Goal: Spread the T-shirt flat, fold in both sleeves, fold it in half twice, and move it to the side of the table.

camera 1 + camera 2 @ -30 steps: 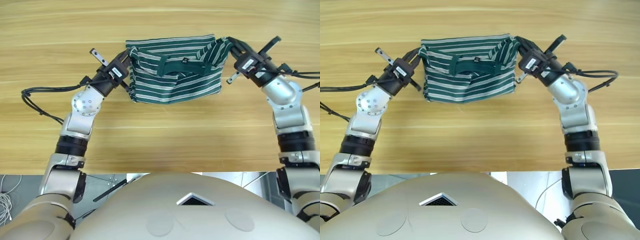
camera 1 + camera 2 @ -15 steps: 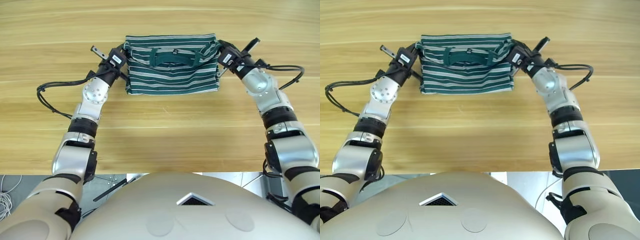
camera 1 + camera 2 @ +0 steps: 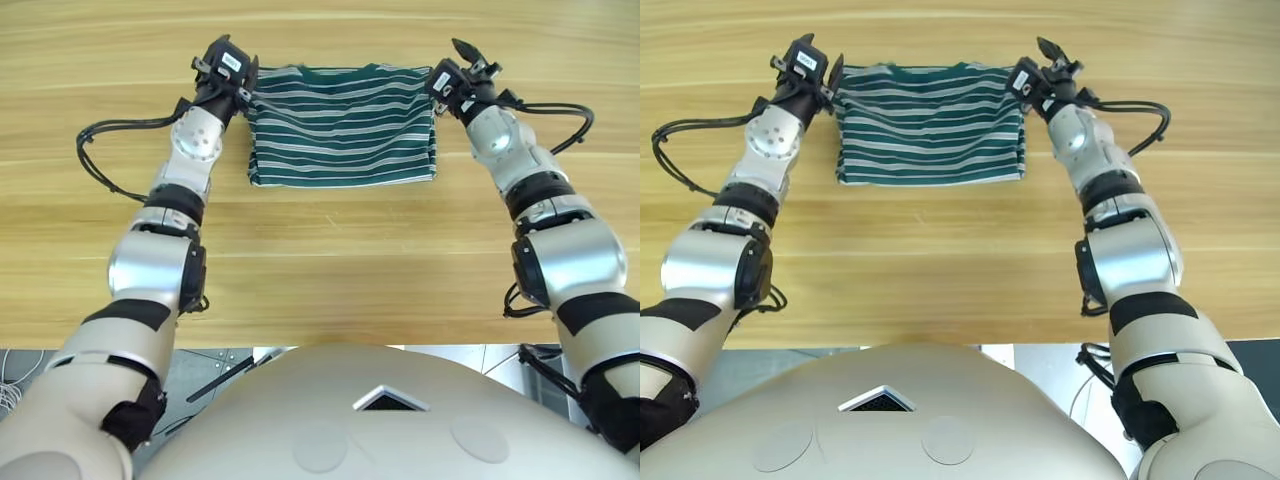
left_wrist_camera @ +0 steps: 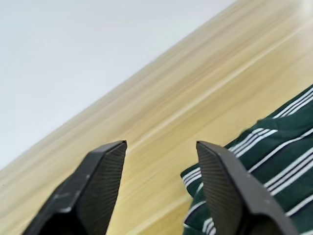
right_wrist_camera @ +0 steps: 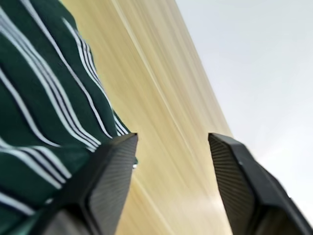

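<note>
The T-shirt [image 3: 342, 125], dark green with thin white stripes, lies folded into a flat rectangle on the far middle of the wooden table [image 3: 320, 270]. My left gripper [image 3: 228, 62] sits at the shirt's far left corner and my right gripper [image 3: 462, 70] at its far right corner. In the left wrist view the left gripper [image 4: 161, 152] is open, with bare wood between its fingers and the T-shirt's corner [image 4: 274, 156] just beside one finger. In the right wrist view the right gripper [image 5: 171, 142] is open too, with the striped cloth [image 5: 39, 98] beside one finger.
Black cables loop off both forearms over the table, one on the left [image 3: 100, 150] and one on the right [image 3: 570, 120]. The table's near edge [image 3: 320, 345] runs just in front of me. Bare wood surrounds the shirt on all sides.
Both grippers carried the shirt's lifted edge away from me to the far edge, laying it over in a fold, then let go and now stand open at the far corners.
</note>
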